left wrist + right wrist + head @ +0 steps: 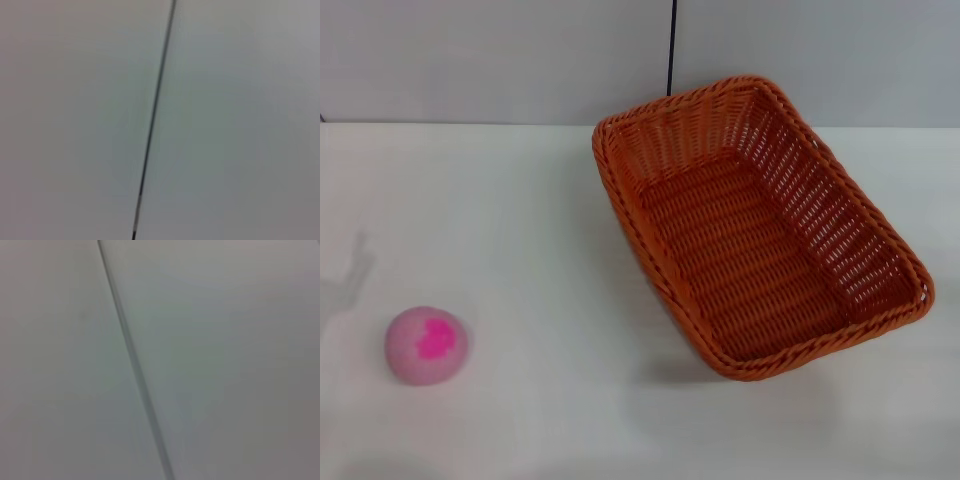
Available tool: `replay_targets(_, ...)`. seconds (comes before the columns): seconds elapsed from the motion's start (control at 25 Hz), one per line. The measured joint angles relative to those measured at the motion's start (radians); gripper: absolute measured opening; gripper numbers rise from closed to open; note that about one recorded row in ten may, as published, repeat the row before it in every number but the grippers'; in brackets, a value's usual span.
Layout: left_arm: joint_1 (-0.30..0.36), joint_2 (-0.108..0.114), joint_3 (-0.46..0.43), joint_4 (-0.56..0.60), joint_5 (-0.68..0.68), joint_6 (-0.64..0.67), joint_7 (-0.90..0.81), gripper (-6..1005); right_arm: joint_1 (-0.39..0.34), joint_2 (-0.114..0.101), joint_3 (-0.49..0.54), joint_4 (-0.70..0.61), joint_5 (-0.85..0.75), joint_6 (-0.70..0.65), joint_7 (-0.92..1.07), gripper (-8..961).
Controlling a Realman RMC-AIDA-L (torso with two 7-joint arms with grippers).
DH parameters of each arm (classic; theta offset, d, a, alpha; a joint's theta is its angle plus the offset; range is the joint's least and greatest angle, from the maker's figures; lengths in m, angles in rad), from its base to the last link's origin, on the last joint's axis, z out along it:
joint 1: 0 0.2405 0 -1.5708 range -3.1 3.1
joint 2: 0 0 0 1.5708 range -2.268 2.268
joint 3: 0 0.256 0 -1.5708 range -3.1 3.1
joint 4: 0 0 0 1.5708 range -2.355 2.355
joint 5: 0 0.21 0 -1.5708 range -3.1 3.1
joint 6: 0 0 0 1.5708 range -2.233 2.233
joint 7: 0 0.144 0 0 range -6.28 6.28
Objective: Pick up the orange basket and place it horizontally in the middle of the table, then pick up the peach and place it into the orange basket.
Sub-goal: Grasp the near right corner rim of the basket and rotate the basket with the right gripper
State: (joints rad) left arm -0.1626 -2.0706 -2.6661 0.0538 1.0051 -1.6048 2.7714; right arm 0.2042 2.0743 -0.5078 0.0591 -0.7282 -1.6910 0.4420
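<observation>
Orange wicker forms the basket (760, 225), which sits on the white table (540, 220) right of centre, turned at an angle, one short end near the back wall (470, 50). It is empty. The peach (427, 345) rests on the table at the front left, well apart from the basket. Neither gripper appears in any view, so finger state cannot be told. Both wrist views show only a pale wall with a dark seam (152, 120).
</observation>
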Motion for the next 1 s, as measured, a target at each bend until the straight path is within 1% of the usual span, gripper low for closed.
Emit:
replay_targets(0.04, 0.002, -0.001, 0.010, -0.002, 0.000, -0.004, 0.033, 840, 0.000, 0.000, 0.000, 0.000, 0.000, 0.000, 0.000, 730)
replay_targets(0.12, 0.002, -0.003, 0.019, 0.003, 0.001, -0.012, 0.092, 840, -0.015, -0.001, -0.021, -0.039, -0.068, 0.009, 0.040, 730)
replay_targets(0.2, 0.003, -0.004, 0.022, 0.011, 0.001, -0.019, 0.140, 840, -0.024, -0.001, -0.021, -0.071, -0.116, 0.028, 0.079, 730)
replay_targets(0.28, 0.003, -0.005, 0.022, 0.018, 0.001, -0.027, 0.160, 840, -0.025, 0.000, -0.017, -0.073, -0.117, 0.033, 0.080, 730)
replay_targets(0.44, 0.006, -0.004, 0.023, 0.027, 0.001, -0.045, 0.145, 840, -0.027, 0.001, -0.003, -0.073, -0.116, 0.046, 0.078, 730)
replay_targets(0.6, 0.015, 0.003, 0.044, 0.026, 0.001, -0.070, 0.056, 839, -0.025, 0.001, 0.005, -0.073, -0.116, 0.058, 0.077, 730)
replay_targets(0.68, 0.023, 0.008, 0.087, -0.011, 0.001, -0.077, -0.027, 839, -0.023, 0.002, 0.010, -0.074, -0.116, 0.061, 0.077, 730)
replay_targets(0.76, 0.036, 0.009, 0.143, -0.072, 0.002, -0.078, -0.115, 839, -0.021, 0.003, 0.013, -0.074, -0.116, 0.063, 0.077, 731)
replay_targets(0.8, 0.036, 0.009, 0.143, -0.072, 0.002, -0.078, -0.115, 839, -0.020, 0.003, 0.013, -0.074, -0.116, 0.064, 0.077, 731)
replay_targets(0.84, 0.048, 0.010, 0.182, -0.121, 0.001, -0.078, -0.169, 839, -0.020, 0.003, 0.013, -0.074, -0.116, 0.064, 0.077, 731)
replay_targets(0.88, 0.069, 0.015, 0.257, -0.205, 0.003, -0.078, -0.258, 839, -0.020, 0.003, 0.013, -0.074, -0.116, 0.064, 0.077, 731)
replay_targets(0.92, 0.074, 0.017, 0.274, -0.224, 0.003, -0.078, -0.272, 839, -0.019, 0.003, 0.013, -0.074, -0.116, 0.064, 0.077, 731)
replay_targets(0.96, 0.093, 0.025, 0.335, -0.287, 0.004, -0.077, -0.327, 839, -0.019, 0.002, 0.012, -0.074, -0.116, 0.065, 0.077, 731)
replay_targets(1.0, 0.115, 0.040, 0.403, -0.362, 0.006, -0.073, -0.389, 839, -0.019, 0.002, 0.012, -0.074, -0.116, 0.065, 0.077, 731)
